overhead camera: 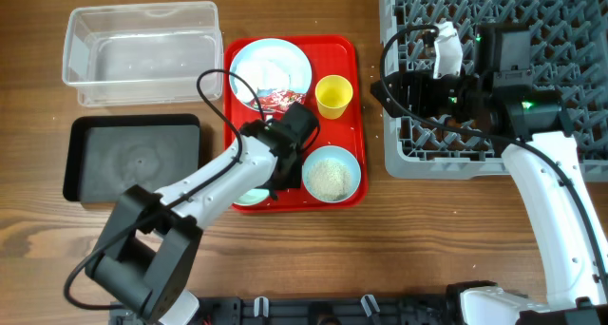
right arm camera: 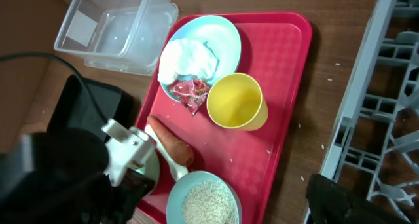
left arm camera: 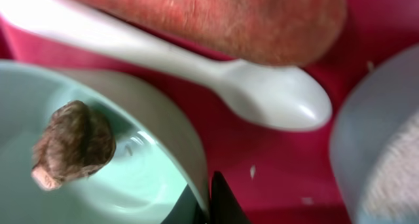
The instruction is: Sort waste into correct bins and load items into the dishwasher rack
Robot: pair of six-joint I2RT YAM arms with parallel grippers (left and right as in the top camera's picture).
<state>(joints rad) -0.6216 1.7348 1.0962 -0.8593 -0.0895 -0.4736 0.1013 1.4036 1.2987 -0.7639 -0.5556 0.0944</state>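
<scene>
Brown scrap lodged in blue-green bowl at lower left of red tray, left gripper poised close above, right gripper at left edge of grey rack, opening of both impossible to tell

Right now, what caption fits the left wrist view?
Brown food scrap in a pale green bowl, white spoon alongside.

— Can any lettering be read on anything here?
— None. The red snack wrapper on the pale blue plate carries print, but it is too small and crumpled to make out.
</scene>
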